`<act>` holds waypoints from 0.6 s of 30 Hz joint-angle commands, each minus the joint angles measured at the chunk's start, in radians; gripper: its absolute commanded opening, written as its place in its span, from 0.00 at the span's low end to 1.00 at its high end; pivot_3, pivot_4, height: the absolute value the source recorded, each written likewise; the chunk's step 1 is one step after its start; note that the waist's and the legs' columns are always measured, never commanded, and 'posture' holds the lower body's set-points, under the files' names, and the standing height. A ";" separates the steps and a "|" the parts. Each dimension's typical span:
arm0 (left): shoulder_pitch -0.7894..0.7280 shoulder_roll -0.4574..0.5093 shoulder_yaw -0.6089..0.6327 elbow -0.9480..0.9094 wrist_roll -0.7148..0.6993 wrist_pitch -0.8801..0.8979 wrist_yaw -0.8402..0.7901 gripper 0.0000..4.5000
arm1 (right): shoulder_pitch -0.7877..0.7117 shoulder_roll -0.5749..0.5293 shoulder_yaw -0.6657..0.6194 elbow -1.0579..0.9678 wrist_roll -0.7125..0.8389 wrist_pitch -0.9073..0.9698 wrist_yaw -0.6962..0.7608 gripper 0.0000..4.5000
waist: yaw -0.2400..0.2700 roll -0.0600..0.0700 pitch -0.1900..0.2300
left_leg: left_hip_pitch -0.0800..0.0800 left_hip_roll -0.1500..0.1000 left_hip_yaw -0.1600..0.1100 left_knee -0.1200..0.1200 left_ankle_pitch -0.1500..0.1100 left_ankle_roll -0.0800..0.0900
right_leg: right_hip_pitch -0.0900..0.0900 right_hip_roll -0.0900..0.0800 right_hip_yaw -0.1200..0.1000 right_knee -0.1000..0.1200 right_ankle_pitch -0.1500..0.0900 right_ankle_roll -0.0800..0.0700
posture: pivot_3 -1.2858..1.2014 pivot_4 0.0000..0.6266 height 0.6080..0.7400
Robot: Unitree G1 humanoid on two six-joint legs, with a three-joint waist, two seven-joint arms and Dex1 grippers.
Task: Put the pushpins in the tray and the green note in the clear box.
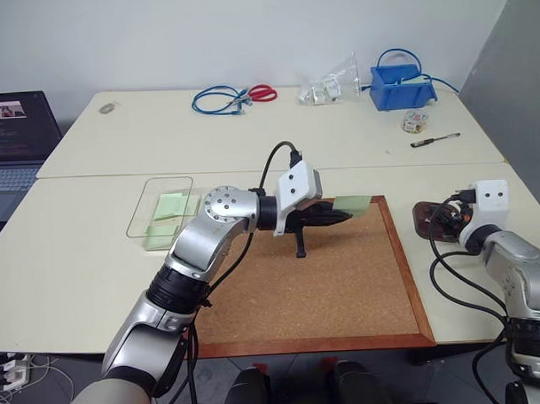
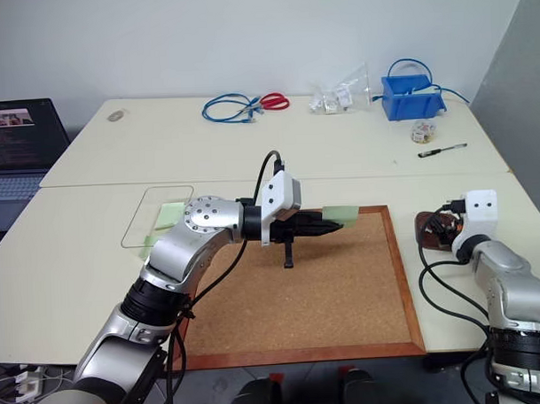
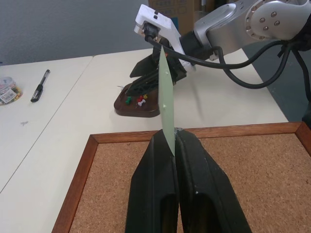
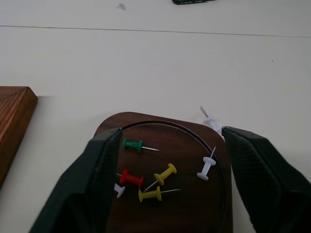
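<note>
My left gripper (image 1: 346, 216) is shut on the green note (image 1: 352, 202), pinching one edge so the pale sheet stands upright over the far edge of the cork board. In the left wrist view the green note (image 3: 166, 97) rises from between the shut fingers (image 3: 194, 160). The clear box (image 1: 159, 206) lies to the left of the board with pale green sheets (image 1: 173, 208) inside. My right gripper (image 4: 170, 133) hangs open just above the brown tray (image 4: 194, 136), right of the board. Several pushpins (image 4: 165, 174) lie in the tray. One blurred whitish pin (image 4: 206, 114) shows by its far rim.
The framed cork board (image 1: 326, 280) lies at the front centre. On the far table are a blue bin (image 1: 401, 84), a blue cable (image 1: 218, 100), red scissors (image 1: 263, 93), a plastic bag (image 1: 328, 86), a small jar (image 1: 415, 121) and a pen (image 1: 435, 139). A laptop (image 1: 15, 131) stands far left.
</note>
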 commanded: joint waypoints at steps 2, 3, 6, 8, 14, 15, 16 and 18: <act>-0.016 -0.005 0.020 -0.016 0.005 -0.016 -0.011 0.00 | -0.002 -0.018 -0.039 -0.055 0.006 -0.003 0.005 1.00 | 0.001 0.000 0.000 | 0.000 0.000 0.000 0.000 0.000 0.000 | 0.000 0.000 0.000 0.000 0.000 0.000 | 0.52 0.24 1.00; -0.017 -0.004 0.023 -0.015 0.006 -0.015 -0.012 0.00 | 0.000 -0.019 -0.037 -0.065 0.008 -0.002 0.010 1.00 | 0.001 0.000 0.000 | 0.000 0.000 0.000 0.000 0.000 0.000 | 0.000 0.000 0.000 0.000 0.000 0.000 | 0.52 0.24 1.00; -0.016 -0.002 0.030 -0.016 0.008 -0.013 -0.007 0.00 | 0.010 -0.031 -0.025 -0.110 0.021 0.011 0.043 1.00 | 0.000 0.000 0.000 | 0.000 0.000 0.000 0.000 0.000 0.000 | 0.000 0.000 0.000 0.000 0.000 0.000 | 0.52 0.24 1.00; -0.013 0.000 0.040 -0.020 0.015 -0.013 0.012 0.00 | 0.024 -0.053 -0.004 -0.155 0.024 0.002 0.093 1.00 | 0.001 0.000 0.000 | 0.000 0.000 0.000 0.000 0.000 0.000 | 0.000 0.000 0.000 0.000 0.000 0.000 | 0.52 0.24 1.00; -0.023 0.013 0.134 -0.033 0.032 0.064 0.147 0.00 | 0.052 -0.141 0.036 -0.362 0.211 -0.009 0.404 1.00 | -0.002 0.000 0.000 | 0.000 0.000 0.000 0.000 0.000 0.000 | 0.000 0.000 0.000 -0.001 0.000 0.000 | 0.52 0.24 1.00; -0.024 0.020 0.157 -0.038 0.035 0.085 0.178 0.00 | 0.044 -0.156 0.038 -0.398 0.261 -0.001 0.460 1.00 | -0.003 0.000 0.000 | 0.000 0.000 -0.001 0.000 0.000 0.000 | 0.000 0.000 0.000 -0.001 0.000 0.000 | 0.52 0.24 1.00; -0.024 0.025 0.178 -0.046 0.034 0.110 0.206 0.00 | 0.034 -0.169 0.041 -0.425 0.306 0.011 0.503 1.00 | -0.003 0.000 0.000 | 0.000 0.000 -0.001 0.000 0.000 0.000 | 0.000 0.000 -0.001 -0.001 0.000 0.000 | 0.52 0.24 1.00; -0.023 0.028 0.224 -0.068 0.033 0.164 0.273 0.00 | -0.004 -0.186 0.055 -0.458 0.376 0.037 0.554 1.00 | -0.004 -0.001 0.000 | 0.000 0.000 -0.001 0.000 0.000 0.000 | 0.001 0.000 -0.001 -0.001 0.000 0.000 | 0.52 0.24 1.00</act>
